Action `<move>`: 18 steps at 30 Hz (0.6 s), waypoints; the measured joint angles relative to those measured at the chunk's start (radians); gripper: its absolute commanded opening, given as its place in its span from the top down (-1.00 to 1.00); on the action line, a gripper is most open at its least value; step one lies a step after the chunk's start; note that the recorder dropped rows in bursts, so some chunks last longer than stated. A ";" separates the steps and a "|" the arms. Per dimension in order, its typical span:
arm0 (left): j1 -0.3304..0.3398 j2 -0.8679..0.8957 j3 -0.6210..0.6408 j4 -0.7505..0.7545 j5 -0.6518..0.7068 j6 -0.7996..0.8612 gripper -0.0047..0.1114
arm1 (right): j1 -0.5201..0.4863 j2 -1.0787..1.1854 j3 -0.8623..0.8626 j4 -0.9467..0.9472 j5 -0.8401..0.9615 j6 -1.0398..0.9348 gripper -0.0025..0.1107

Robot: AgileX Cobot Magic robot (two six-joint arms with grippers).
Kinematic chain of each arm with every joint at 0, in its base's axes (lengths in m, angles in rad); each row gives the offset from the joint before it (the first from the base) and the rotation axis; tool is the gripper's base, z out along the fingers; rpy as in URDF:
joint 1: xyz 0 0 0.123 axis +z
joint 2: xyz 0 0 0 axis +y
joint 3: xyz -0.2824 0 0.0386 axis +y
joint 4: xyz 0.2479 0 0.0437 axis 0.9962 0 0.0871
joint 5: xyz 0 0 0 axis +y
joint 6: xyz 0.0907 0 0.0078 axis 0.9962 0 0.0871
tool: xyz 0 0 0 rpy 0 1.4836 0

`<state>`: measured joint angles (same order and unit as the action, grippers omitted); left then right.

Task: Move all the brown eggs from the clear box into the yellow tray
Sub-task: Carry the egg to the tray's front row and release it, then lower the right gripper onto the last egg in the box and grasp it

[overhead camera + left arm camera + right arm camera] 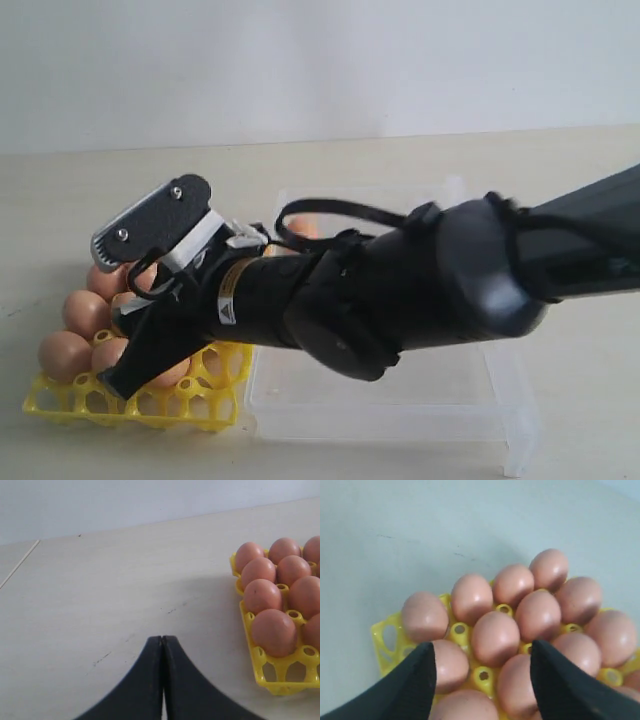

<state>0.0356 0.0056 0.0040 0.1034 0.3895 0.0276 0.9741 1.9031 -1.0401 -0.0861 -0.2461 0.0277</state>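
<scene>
The yellow tray [60, 400] lies at the front left with several brown eggs [65, 353] in its cups. My right gripper [108, 315] reaches across over it. In the right wrist view the right gripper [482, 647] hangs open just above the eggs [495, 637] in the tray [385, 637], its fingers wide apart and gripping nothing. The clear box [400, 410] sits to the right of the tray, mostly hidden by the arm; one egg [300, 228] shows at its far left corner. My left gripper [162, 639] is shut over bare table beside the tray [280, 680].
The pale table [120, 180] runs back to a white wall. The right arm's thick black body [420, 290] crosses above the box and hides its inside. A few open cups show along the tray's front edge [170, 405].
</scene>
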 measured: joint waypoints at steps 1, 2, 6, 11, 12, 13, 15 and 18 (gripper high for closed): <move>0.000 0.000 0.000 0.000 0.000 0.000 0.92 | -0.006 -0.030 0.000 0.013 0.029 -0.039 0.09; 0.000 0.000 0.000 0.000 0.000 0.000 0.92 | -0.016 -0.053 0.000 0.026 0.054 -0.072 0.09; 0.000 0.000 0.000 0.000 0.000 0.000 0.92 | -0.105 -0.138 0.000 0.108 0.163 -0.092 0.09; 0.000 0.000 0.000 0.000 0.000 0.000 0.92 | -0.291 -0.158 0.000 0.151 0.239 0.169 0.09; 0.000 0.000 0.000 0.000 0.000 0.000 0.92 | -0.338 -0.146 0.000 0.151 0.246 0.219 0.08; 0.000 0.000 0.000 0.000 0.000 0.000 0.92 | -0.361 -0.134 -0.008 0.146 0.253 0.235 0.08; 0.000 0.000 0.000 0.000 0.000 0.000 0.92 | -0.408 -0.070 -0.055 0.129 0.292 0.252 0.08; 0.000 0.000 0.000 0.000 0.000 0.000 0.92 | -0.439 0.055 -0.185 0.116 0.388 0.259 0.08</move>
<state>0.0356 0.0056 0.0040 0.1034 0.3895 0.0276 0.5354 1.9578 -1.2246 0.0297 0.1419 0.2871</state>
